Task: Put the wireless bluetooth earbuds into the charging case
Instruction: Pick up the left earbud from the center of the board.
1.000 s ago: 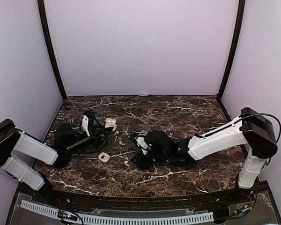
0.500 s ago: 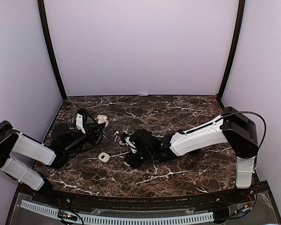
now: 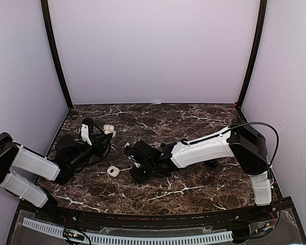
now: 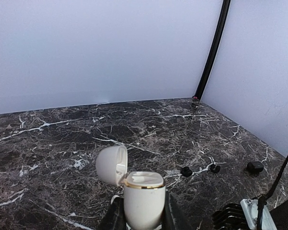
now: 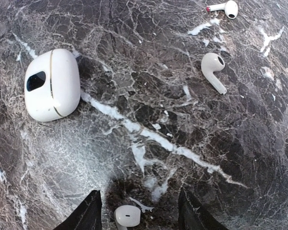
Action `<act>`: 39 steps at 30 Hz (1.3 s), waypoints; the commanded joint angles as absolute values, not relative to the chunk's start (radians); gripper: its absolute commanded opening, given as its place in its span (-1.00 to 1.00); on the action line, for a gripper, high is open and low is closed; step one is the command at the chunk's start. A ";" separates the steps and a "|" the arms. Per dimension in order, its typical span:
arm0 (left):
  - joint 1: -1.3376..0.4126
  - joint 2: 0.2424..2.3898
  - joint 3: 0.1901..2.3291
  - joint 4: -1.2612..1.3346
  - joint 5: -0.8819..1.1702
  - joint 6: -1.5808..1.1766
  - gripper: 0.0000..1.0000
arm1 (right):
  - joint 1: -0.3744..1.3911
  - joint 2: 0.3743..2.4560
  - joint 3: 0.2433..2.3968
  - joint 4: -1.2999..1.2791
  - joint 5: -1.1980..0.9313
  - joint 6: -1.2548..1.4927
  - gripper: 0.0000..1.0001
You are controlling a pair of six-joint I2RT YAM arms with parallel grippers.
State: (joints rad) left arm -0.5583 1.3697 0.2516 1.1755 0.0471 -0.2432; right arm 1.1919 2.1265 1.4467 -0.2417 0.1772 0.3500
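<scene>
My left gripper [image 4: 143, 221] is shut on a white charging case [image 4: 144, 199] with a gold rim. It holds the case upright with the lid [image 4: 111, 165] swung open; in the top view the case [image 3: 109, 130] sits at the table's left. My right gripper [image 5: 140, 213] is open, low over the marble. A white earbud [image 5: 127, 215] lies between its fingers. Two more white stemmed earbuds [image 5: 213, 67] [image 5: 225, 8] lie farther off. Two black earbuds [image 4: 186, 171] [image 4: 214, 168] lie on the table beyond the held case.
A second, closed white case [image 5: 52, 84] with a dark patch lies to the left of my right gripper; it also shows in the top view [image 3: 112, 171]. A small black object [image 4: 255, 166] sits farther right. Pale walls enclose the marble table [image 3: 194, 189].
My right arm has reached further left across the table, towards the closed case. My left gripper has carried the open case a little left and back.
</scene>
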 commanded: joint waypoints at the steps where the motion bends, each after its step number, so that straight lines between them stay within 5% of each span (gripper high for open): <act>1: -0.552 1.342 0.244 1.183 0.042 -0.244 -0.68 | 1.209 2.164 1.495 -0.302 0.216 0.359 0.06; 27: -0.552 1.347 0.253 1.173 0.073 -0.234 -0.68 | 1.210 2.107 1.445 -0.361 0.158 0.378 -0.56; 39: -0.551 1.360 0.262 1.181 0.126 -0.225 -0.68 | 1.208 2.033 1.389 -0.311 0.133 0.394 -0.67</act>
State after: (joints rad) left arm -0.5579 1.3682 0.2516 1.1610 0.0841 -0.2420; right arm 1.2037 2.0922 1.4189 -0.3370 0.1528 0.3809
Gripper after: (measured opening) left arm 0.250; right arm 0.176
